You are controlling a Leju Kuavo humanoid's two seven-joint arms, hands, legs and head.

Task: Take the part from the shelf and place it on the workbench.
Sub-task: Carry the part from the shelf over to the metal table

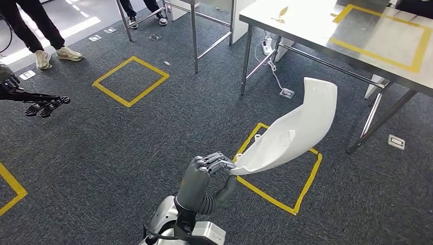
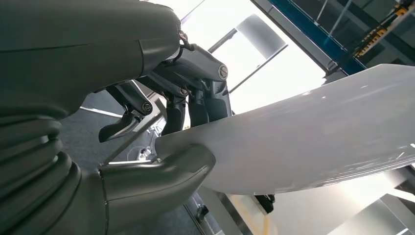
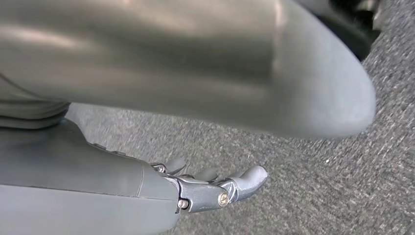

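Low in the middle of the head view: left hand [image 1: 209,166] closed on the narrow near end of the part [image 1: 296,127], a long, curved white shell sweeping up and right, held in the air over a yellow tape square [image 1: 278,201] on the floor. Looks like thin moulded plastic, so probably light and fairly stiff, but glossy and likely slippery. Held by one end, with the whole length cantilevered out, so liable to swing or twist in the fingers. Better supported nearer mid-length, or carried slowly and kept level. At upper right, the workbench [image 1: 316,30], a pale flat top on thin metal legs, with a yellow outline [image 1: 374,55] marked on it and the part not yet over it. Dark grey carpet [image 1: 102,153] all around, a second tape square [image 1: 130,80] at upper left, and a person's legs [image 1: 35,30] in the top left corner.

At the left wrist: thumb [image 2: 161,176] pressed to one face of the part [image 2: 318,132], fingers [image 2: 205,98] bearing on the opposite face close to the edge. A pinch on a smooth rim, with little depth of hold. Bright glare behind.

At the right wrist: right hand [image 3: 205,188] empty, fingers stretched out loosely above the carpet [image 3: 318,186], touching nothing.
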